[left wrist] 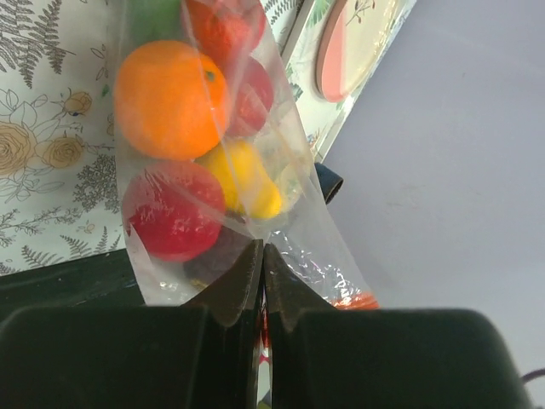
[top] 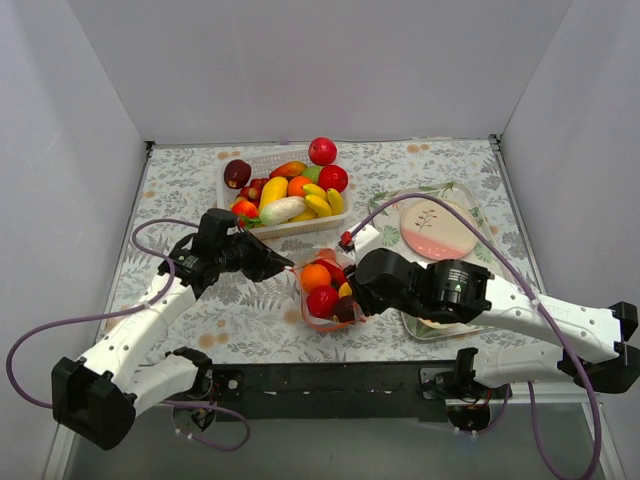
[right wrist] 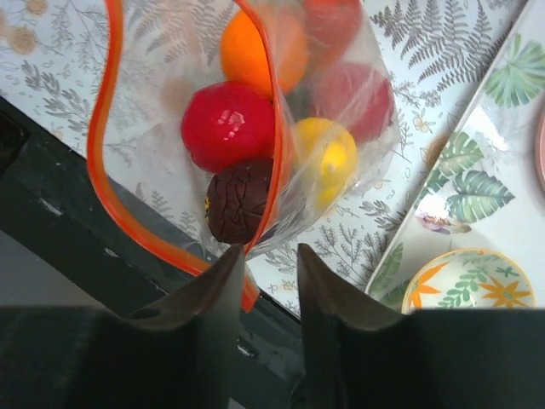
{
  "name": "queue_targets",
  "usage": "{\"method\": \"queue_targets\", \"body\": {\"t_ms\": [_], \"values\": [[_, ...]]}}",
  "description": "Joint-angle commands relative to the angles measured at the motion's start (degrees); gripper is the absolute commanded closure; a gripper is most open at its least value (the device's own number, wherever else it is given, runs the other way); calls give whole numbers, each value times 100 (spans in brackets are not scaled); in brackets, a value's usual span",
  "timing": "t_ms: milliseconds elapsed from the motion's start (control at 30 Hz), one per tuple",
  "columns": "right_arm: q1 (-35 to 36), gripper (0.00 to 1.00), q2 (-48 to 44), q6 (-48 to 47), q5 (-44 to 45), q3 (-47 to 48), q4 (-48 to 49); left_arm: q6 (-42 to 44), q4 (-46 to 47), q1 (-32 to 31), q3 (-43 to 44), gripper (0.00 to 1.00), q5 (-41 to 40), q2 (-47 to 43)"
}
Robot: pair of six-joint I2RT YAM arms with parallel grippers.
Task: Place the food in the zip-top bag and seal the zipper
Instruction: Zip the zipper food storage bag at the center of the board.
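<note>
The clear zip-top bag (top: 322,290) lies mid-table with its mouth open. It holds an orange (left wrist: 170,98), a red fruit (right wrist: 226,128), a yellow one (right wrist: 328,158) and a dark purple one (right wrist: 238,200). Its red-orange zipper (right wrist: 275,153) loops open toward my right gripper. My left gripper (top: 285,268) is shut on the bag's edge, with a red sliver of strip between the jaws in the left wrist view (left wrist: 262,247). My right gripper (right wrist: 271,256) is open at the bag's mouth, and the zipper passes beside its left finger. More food (top: 290,190) fills the basket.
The white slatted basket (top: 226,196) stands at the back. A red apple (top: 322,150) sits behind it. A clear tray (top: 478,215) at the right holds a pink-and-cream plate (top: 437,228) and a patterned dish (right wrist: 468,281). The table's dark front edge (right wrist: 51,204) lies just below the bag.
</note>
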Motion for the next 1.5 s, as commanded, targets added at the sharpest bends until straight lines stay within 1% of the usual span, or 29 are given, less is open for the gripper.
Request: {"method": "queue_targets", "body": {"t_ms": [0,67,100,167,267,333,467,500,533,567,700,867,1100,1167,1267,1467], "values": [[137,52,-64,-940,-346,360,614,-2120,78,-16,197,100,-154,174],[251,49,120,-1396,-339,624,746,-2147,34,-16,250,100,-197,236],[347,47,365,-1538,-191,860,782,-2182,-71,-16,285,100,-224,271],[410,46,630,-2020,-137,1055,895,-2200,-203,-16,426,100,-364,315],[436,46,1183,-2487,83,1363,1168,-2209,-370,-16,672,100,-426,394],[445,48,1605,-2673,259,1635,1300,-2174,-520,-16,856,100,-514,447],[445,52,2176,-2972,408,1742,1625,-2182,-546,-16,945,100,-514,456],[445,58,2247,-2998,496,1750,1669,-2173,-546,-16,954,100,-505,465],[445,61,2309,-2990,575,1742,1765,-2182,-555,-16,954,100,-514,465],[445,62,2371,-3007,671,1724,1836,-2182,-555,-16,954,100,-514,456],[445,62,2362,-3200,1050,1557,2302,-2173,-546,-16,945,100,-488,456],[436,62,2327,-3420,1042,1382,2942,-2182,-494,-16,883,100,-461,430],[445,63,2529,-3605,1155,1276,3128,-2191,-450,-16,857,100,-435,421],[445,66,2529,-3675,1208,1206,3225,-2191,-450,-16,857,100,-426,403],[436,66,2564,-3790,1217,1197,3401,-2191,-476,-16,866,100,-435,395],[436,66,2740,-3781,1173,1224,3313,-2191,-493,-16,866,100,-461,368]]}}
